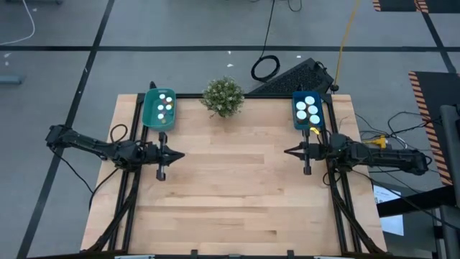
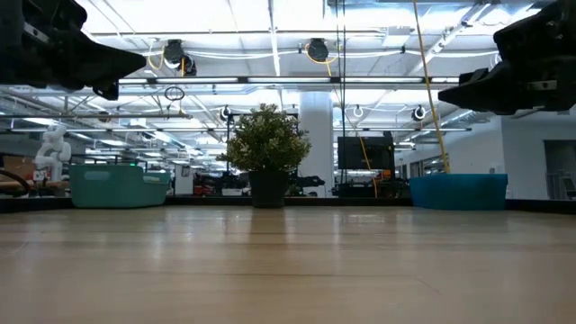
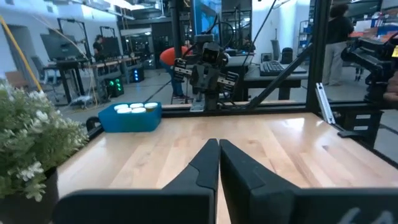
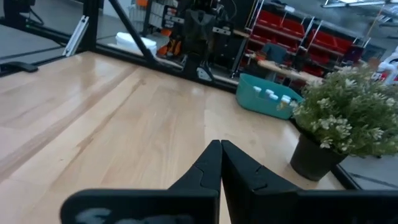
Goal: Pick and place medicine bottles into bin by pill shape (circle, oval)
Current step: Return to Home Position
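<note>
Several white-capped medicine bottles stand in a teal bin [image 1: 159, 108] at the far left of the table, and several more in a blue bin [image 1: 307, 110] at the far right. Their caps show in both wrist views, in the blue bin [image 3: 131, 116] and the teal bin [image 4: 269, 96]. My left gripper [image 1: 181, 155] hangs shut above the left side of the table, its fingers [image 3: 219, 163] pointing toward the right. My right gripper [image 1: 287, 152] hangs shut above the right side, pointing left [image 4: 220, 163]. Neither holds anything.
A potted plant [image 1: 223, 96] stands at the middle of the far edge, between the bins [image 2: 266, 162]. A black wedge-shaped object and cables lie on the floor beyond the far edge. Bare wood lies between the two grippers and toward the near edge.
</note>
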You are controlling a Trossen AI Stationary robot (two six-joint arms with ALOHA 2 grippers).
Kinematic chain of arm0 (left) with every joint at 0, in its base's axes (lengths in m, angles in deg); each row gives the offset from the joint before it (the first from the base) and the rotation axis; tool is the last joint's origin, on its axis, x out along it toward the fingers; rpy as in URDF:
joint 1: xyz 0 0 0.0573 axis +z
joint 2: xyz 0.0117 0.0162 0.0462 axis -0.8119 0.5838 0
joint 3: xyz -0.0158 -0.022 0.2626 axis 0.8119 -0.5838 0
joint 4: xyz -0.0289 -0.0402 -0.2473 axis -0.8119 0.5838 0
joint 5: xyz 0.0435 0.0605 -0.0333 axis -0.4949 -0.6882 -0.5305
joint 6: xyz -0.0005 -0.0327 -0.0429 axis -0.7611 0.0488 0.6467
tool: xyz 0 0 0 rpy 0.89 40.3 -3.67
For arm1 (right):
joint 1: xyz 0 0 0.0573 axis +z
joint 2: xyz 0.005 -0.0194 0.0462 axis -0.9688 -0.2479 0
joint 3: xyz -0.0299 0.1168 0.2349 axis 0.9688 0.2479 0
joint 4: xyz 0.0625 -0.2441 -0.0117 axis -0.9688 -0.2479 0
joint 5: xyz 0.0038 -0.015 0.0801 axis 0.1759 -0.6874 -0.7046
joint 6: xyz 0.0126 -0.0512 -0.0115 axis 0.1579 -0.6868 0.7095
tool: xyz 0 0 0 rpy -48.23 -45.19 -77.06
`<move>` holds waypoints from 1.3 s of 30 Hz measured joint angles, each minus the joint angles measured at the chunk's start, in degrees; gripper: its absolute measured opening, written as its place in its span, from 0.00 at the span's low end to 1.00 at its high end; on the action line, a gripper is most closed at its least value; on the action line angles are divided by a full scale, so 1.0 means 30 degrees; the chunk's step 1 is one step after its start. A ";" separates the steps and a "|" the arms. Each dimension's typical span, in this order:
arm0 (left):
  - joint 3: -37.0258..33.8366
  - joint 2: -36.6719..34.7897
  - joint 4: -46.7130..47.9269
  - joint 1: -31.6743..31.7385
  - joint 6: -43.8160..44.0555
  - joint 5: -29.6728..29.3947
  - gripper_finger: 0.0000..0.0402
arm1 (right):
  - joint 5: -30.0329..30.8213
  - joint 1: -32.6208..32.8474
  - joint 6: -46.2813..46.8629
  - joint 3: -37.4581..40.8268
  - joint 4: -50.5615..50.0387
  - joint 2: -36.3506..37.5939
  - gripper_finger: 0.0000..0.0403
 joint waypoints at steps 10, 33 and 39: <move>0.0000 0.0007 -0.0441 0.1436 -0.0699 0.0889 0.03 | -0.0153 -0.0086 -0.0544 0.0114 -0.0105 0.0867 0.00; 0.0005 -0.0257 0.0018 0.2335 -0.0295 0.1501 0.02 | 0.1071 -0.0086 0.0073 0.0165 -0.0960 0.3126 0.00; 0.0000 -0.1004 0.0628 0.2335 -0.0613 0.1508 0.01 | 0.1457 -0.0079 -0.0166 0.0172 -0.0538 0.3119 0.00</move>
